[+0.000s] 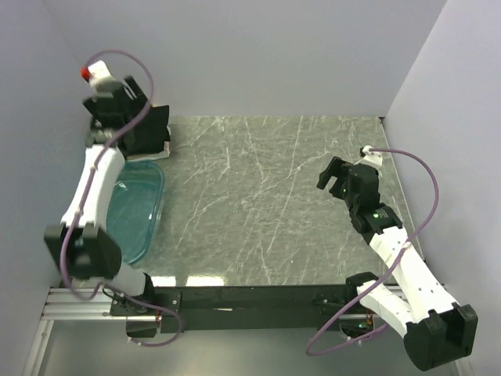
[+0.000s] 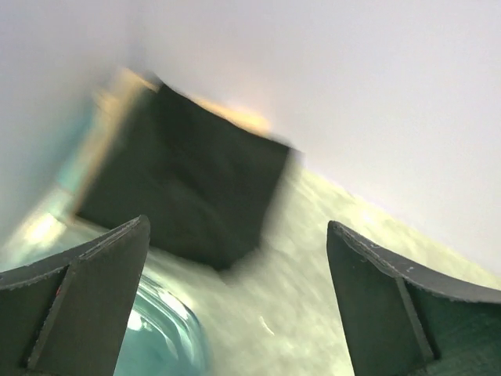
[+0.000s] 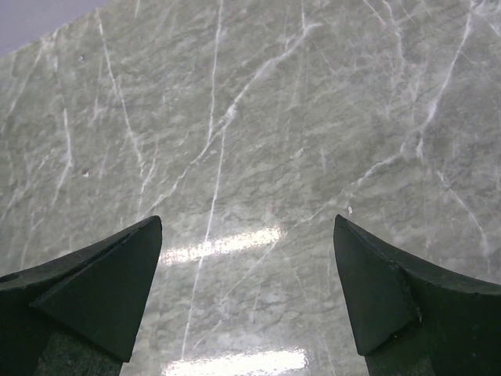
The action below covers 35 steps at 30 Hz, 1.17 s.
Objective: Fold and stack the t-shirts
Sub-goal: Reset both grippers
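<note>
**A:** T-shirts [image 1: 156,129]: where are they for you?

**B:** Far left corner of the table [image 1: 258,196], hard by the wall, just beyond the blue tub [image 1: 137,211]. Folded pile. Black shirt [image 2: 188,188] on top, tan edge [image 2: 235,117] showing under it. The left wrist view is smeared, so you likely can't count the layers.

**A:** Which arm is nearer?

**B:** Your left. Left gripper [image 1: 117,98] is well above the pile, fingers spread wide, nothing between them. The pile lies ahead of and below the fingertips, one corner pointing back at you, its long side running roughly along the left wall.

**A:** And the other?

**B:** Right gripper [image 1: 333,176] is well apart on the right side, jaws wide, empty over bare marble.

**A:** Poses?

**B:** Left arm is stretched long up the left edge. Right arm is bent, wrist aimed at the table's middle. Any touch on that pile is your left's job.
</note>
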Tool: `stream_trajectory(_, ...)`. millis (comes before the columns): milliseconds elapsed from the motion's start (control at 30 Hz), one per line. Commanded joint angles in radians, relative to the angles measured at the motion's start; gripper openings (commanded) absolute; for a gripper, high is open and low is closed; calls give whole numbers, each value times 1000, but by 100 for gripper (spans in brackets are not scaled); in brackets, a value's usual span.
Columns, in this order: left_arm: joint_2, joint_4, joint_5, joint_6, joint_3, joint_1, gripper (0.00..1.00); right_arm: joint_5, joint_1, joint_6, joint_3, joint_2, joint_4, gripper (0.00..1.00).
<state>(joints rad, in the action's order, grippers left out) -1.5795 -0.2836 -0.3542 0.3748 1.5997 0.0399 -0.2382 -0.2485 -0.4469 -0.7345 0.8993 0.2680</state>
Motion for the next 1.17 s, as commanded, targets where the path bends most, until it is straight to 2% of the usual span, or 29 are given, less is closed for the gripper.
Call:
stream_trajectory(0,172,61,3,160,-229,-128,99,28,5,-4,-6,-37,-9,96)
stream_trajectory(33,261,96,-11,199,-368,-205,99,30,3,-7,-3,-43,-9,96)
stream_trajectory(100,343,147,-5,228,-487,-277,100,36,5,-9,10,-66,-10,96)
stream_trajectory(200,496,133,-44,324,-679,-438,99,37,5,-24,30,-98,-13,97)
stream_trajectory(333,581,-1,-202,403,-738,-538,99,54,3,-24,63,-135,-19,98)
stream_trajectory(467,656,-61,-216,377,-747,-545,100,65,5,-35,104,-154,-41,98)
stream_trajectory(700,777,24,-157,351,-830,-546,99,72,5,-41,145,-175,-64,98)
stream_trajectory(1133,705,-15,-201,343,-791,-546,99,59,3,-33,179,-226,-104,99)
